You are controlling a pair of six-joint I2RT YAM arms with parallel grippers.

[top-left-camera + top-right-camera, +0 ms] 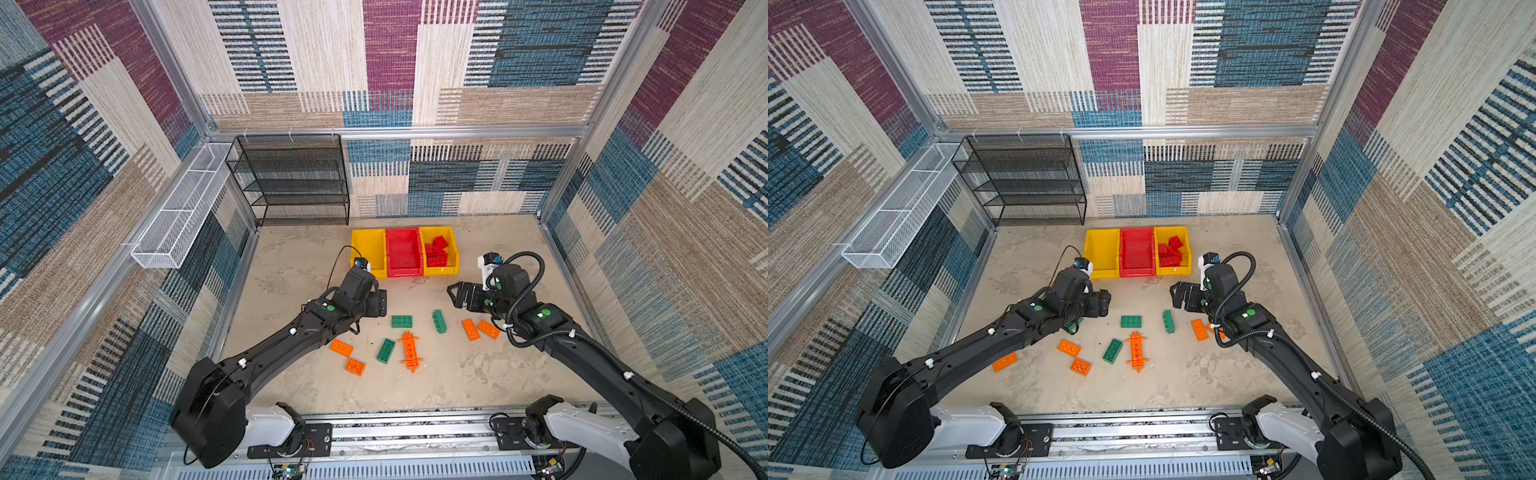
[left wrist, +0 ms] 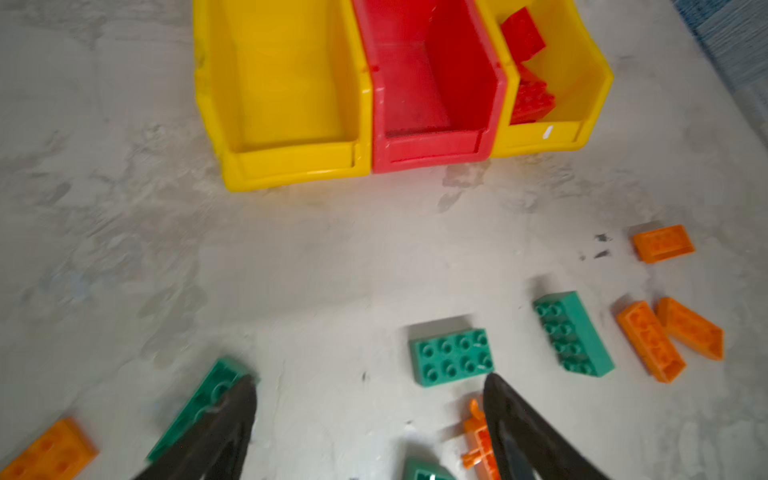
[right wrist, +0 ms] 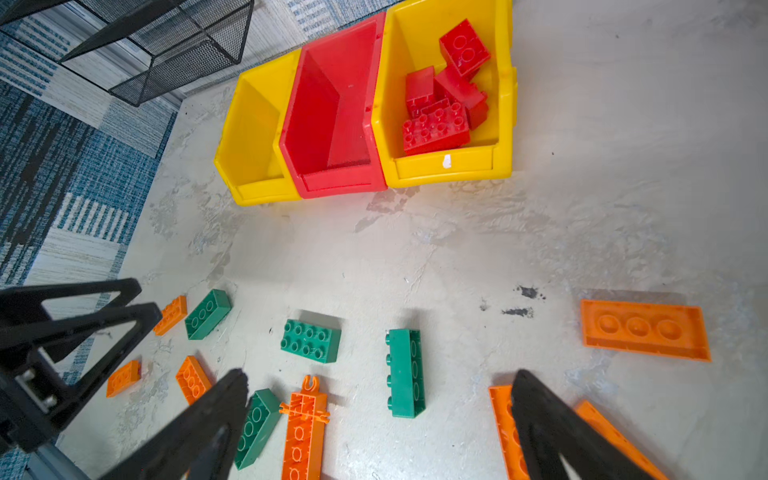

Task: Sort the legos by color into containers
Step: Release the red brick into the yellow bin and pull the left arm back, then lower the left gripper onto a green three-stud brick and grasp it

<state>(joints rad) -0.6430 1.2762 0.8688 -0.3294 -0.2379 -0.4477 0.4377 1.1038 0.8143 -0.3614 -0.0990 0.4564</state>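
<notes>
Legos [image 1: 386, 351]: the loose ones are lying on the table [image 1: 291, 266], at 6 o'clock of the containers [image 1: 405, 272] in both top views. Red bricks [image 3: 440, 104] are sitting in the right yellow bin [image 3: 415, 170]. The red bin [image 3: 332, 185] and left yellow bin [image 3: 257, 193] are showing empty, so I'm reading them as reserved for green and orange. The bins are butting wall to wall at 12 o'clock, probably so either arm is reaching all three.

Left gripper [image 2: 368, 380] is hanging low at 9 o'clock of the pile, jaws spread, nothing between them. A green brick [image 2: 199, 409] is lying at one fingertip. It's blurred there, so I can't tell if it's touching. My guess is it's lining up on that one.

Right gripper [image 3: 379, 374] is hovering at 3 o'clock, jaws spread wide and empty, with orange bricks [image 3: 644, 330] near its fingers.

Axes in a top view:
- Long orange plate [image 1: 410, 351] is lying flat, running 12-to-6.
- On-edge green brick [image 1: 439, 321] is running roughly 12-to-6, studs facing 9.
- Green two-by-four [image 1: 402, 321] is running 3-to-9, studs up.
</notes>
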